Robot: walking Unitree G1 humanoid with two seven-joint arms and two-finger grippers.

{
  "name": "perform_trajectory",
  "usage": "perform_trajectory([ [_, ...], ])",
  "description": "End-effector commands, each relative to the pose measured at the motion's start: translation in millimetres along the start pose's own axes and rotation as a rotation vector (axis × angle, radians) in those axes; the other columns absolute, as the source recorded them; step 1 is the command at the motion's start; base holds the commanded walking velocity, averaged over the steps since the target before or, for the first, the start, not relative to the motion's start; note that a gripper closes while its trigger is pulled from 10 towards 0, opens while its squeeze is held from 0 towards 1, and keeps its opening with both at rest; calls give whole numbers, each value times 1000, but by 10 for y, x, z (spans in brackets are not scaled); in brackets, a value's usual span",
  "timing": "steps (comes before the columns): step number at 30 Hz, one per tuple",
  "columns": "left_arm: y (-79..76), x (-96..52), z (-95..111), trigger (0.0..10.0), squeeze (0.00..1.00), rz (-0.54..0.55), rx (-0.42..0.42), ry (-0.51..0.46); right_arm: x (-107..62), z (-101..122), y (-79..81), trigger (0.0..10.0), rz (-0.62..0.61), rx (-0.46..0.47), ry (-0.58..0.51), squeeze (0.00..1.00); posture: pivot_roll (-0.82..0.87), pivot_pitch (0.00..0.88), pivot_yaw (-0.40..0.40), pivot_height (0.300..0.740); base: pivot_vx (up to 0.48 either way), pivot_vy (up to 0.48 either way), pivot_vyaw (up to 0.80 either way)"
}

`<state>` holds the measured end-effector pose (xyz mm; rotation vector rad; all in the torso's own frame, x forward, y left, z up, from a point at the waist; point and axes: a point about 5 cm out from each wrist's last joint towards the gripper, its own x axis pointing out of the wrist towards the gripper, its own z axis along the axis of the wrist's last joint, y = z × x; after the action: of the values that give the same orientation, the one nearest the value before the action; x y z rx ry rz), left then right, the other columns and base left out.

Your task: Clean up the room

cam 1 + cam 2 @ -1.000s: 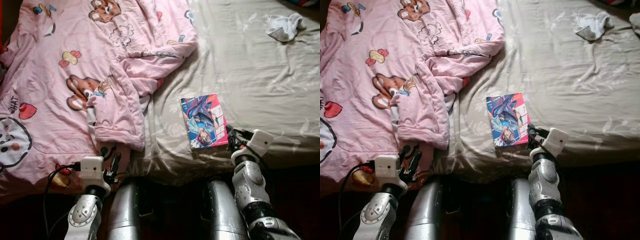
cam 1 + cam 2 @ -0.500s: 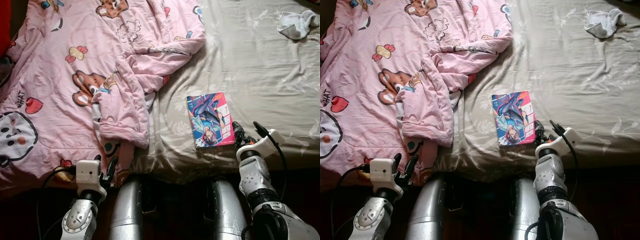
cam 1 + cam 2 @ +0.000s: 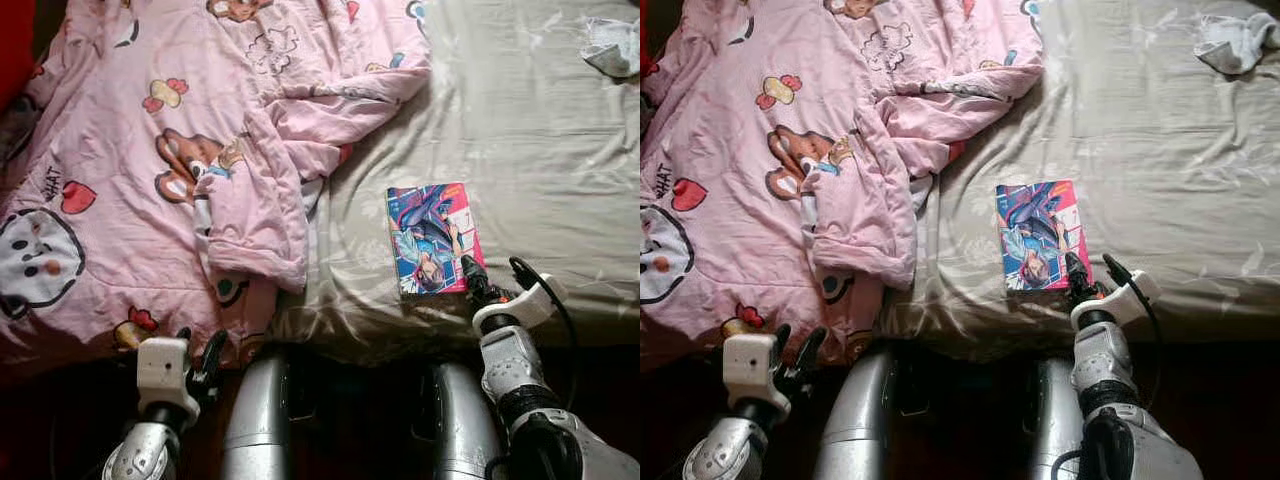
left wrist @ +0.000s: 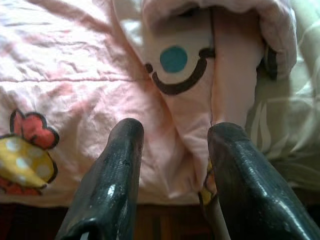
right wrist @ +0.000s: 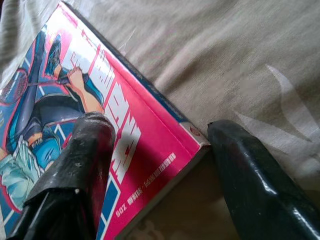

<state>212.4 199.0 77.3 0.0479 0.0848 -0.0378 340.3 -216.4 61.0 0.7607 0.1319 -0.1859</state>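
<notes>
A manga book [image 3: 432, 238] with a pink-and-blue cover lies flat on the beige bedsheet [image 3: 540, 150], near the bed's front edge. The right gripper [image 5: 155, 165] sits at its near right corner with fingers spread, 1 finger [image 5: 75, 170] over the cover, the other on the sheet beside it. The left gripper [image 4: 175, 165] hangs open before the pink cartoon-print blanket [image 3: 150, 170]. A crumpled white cloth [image 3: 1235, 40] lies far right

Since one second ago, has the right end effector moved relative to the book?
Yes. The right end effector has closed in on the book; its open fingers now straddle the near right corner, one over the cover, where earlier it sat just beside that corner.
</notes>
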Motion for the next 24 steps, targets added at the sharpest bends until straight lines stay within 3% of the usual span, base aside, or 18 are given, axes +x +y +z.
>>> perform_trajectory([
  [1, 1, -71, -35, 10000, 0, -1, 19, 34, -97, -223, -117, 10000, -28, 11, 87, 0, 223, 528, 137, 590, 0, 0, 0],
  [5, -2, -101, -17, 10000, 0, -5, 26, 38, -104, -247, -113, 10000, -22, 44, 89, 0, 229, 536, 138, 590, 0, 0, 0],
  [13, 2, -157, -7, 10000, 0, -5, 45, 49, -132, -308, -128, 10000, -10, 263, 69, 0, 251, 546, 143, 590, 0, 0, 0],
  [19, 3, -178, -6, 10000, 0, -2, 50, 57, -146, -379, -91, 10000, 20, 297, 92, 0, 259, 549, 143, 590, 0, 0, 0],
  [20, 5, -179, -6, 10000, 0, -1, 50, 57, -147, -387, -87, 4275, 21, 296, 95, 0, 259, 549, 143, 590, 0, 0, 0],
  [21, 6, -180, -5, 10000, 0, -1, 51, 58, -148, -391, -86, 4275, 21, 296, 96, 0, 259, 549, 143, 590, 0, 0, 0],
  [22, 6, -178, -4, 10000, 0, 0, 51, 58, -150, -396, -84, 0, 24, 299, 96, 0, 260, 548, 142, 590, 0, 0, 0],
  [24, 6, -175, -2, 10000, 0, 1, 51, 57, -153, -404, -79, 0, 31, 301, 97, 0, 260, 548, 142, 590, 0, 0, 0],
])
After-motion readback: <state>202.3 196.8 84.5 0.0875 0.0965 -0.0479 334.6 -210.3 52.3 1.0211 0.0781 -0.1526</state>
